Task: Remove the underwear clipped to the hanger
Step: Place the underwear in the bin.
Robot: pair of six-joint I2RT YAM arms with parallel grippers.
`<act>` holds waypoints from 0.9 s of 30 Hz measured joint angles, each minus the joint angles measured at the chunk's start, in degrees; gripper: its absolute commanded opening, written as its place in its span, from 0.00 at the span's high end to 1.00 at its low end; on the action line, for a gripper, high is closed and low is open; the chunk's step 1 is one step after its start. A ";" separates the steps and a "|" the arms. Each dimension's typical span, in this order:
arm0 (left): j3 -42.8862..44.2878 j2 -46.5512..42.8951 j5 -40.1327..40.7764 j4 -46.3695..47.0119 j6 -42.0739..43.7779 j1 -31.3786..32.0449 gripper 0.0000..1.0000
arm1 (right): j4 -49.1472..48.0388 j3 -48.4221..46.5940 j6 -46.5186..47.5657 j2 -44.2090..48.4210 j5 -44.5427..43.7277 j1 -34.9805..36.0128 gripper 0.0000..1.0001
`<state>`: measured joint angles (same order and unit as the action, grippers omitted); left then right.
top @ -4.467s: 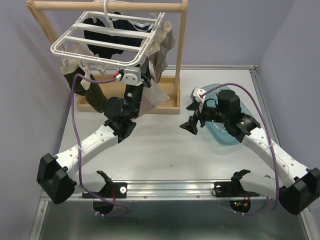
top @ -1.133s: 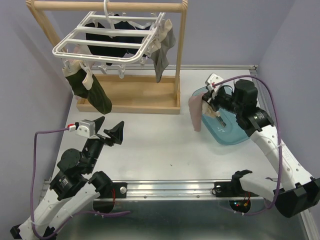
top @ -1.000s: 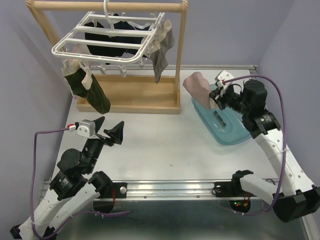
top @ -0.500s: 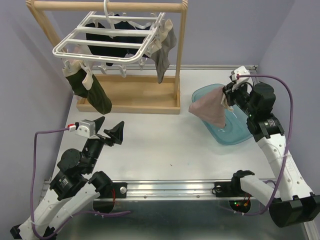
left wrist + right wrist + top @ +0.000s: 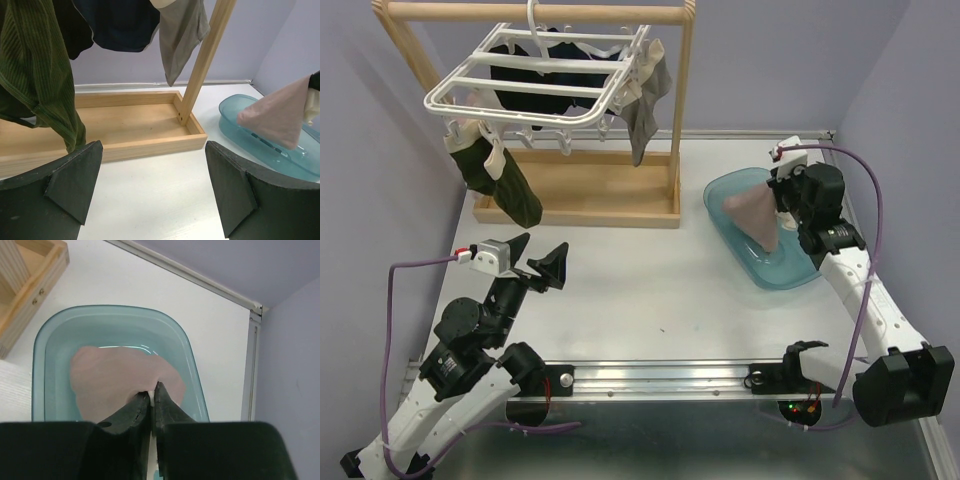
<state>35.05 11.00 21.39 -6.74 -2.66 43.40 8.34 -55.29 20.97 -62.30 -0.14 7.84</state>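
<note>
Our right pincer (image 5: 151,390) pinches the pink underwear (image 5: 112,375) over the teal tub (image 5: 42,340), placed for dropping it in. Meanwhile our left pincer (image 5: 536,258) waits open.

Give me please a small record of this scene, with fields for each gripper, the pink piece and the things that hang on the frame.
Left arm: left gripper open, holds nothing, faces the wooden stand
Right arm: right gripper shut on the pink underwear
Pink underwear: hangs from the fingers over the blue tub; whether it touches the bottom cannot be told
Hanger: hanger hooked on the stand's rail
Clipped on it: dark olive piece, grey piece, black piece
</note>
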 measured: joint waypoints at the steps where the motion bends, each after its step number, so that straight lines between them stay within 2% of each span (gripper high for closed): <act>1: 0.00 -0.02 -0.02 0.00 0.00 0.00 0.05 | 0.11 0.28 0.31 -0.81 -0.44 0.00 0.57; 2: 0.00 -0.07 -0.07 -0.02 0.00 0.00 0.05 | 0.15 0.48 0.59 -1.49 -1.01 0.00 0.43; 3: 0.00 -0.11 -0.11 -0.02 0.00 0.00 0.05 | 0.15 0.63 0.66 -1.92 -1.40 0.00 0.35; 4: 0.00 -0.24 -0.15 -0.02 0.00 0.00 0.05 | 0.13 0.68 1.07 -2.14 -1.66 0.00 0.17; 5: 0.00 -0.37 -0.13 -0.09 0.00 0.00 0.05 | 0.11 0.70 1.62 -2.29 -2.05 0.00 0.06; 6: 0.00 -0.55 -0.15 -0.07 0.00 0.00 0.05 | -0.02 0.70 2.16 -2.32 -2.34 0.00 0.00; 14: 0.00 -0.76 -0.15 -0.17 0.00 0.00 0.05 | -0.31 0.98 3.30 -2.16 0.02 0.00 0.00; 17: 0.00 -0.76 -0.15 -0.17 -0.02 0.00 0.05 | 0.33 1.95 3.50 -1.03 6.88 -0.02 0.00; 24: 0.00 -0.76 -0.09 -0.15 -0.35 -0.02 0.04 | 4.33 4.13 5.64 3.13 31.78 -0.26 0.00; 27: 0.00 -0.76 0.13 -0.17 -0.70 -0.15 0.04 | 5.68 4.15 6.21 3.34 39.34 -0.26 0.00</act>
<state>35.05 10.24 21.52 -6.92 -3.36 43.24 14.02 -51.13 27.18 -58.96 39.20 7.57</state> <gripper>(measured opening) 0.963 0.999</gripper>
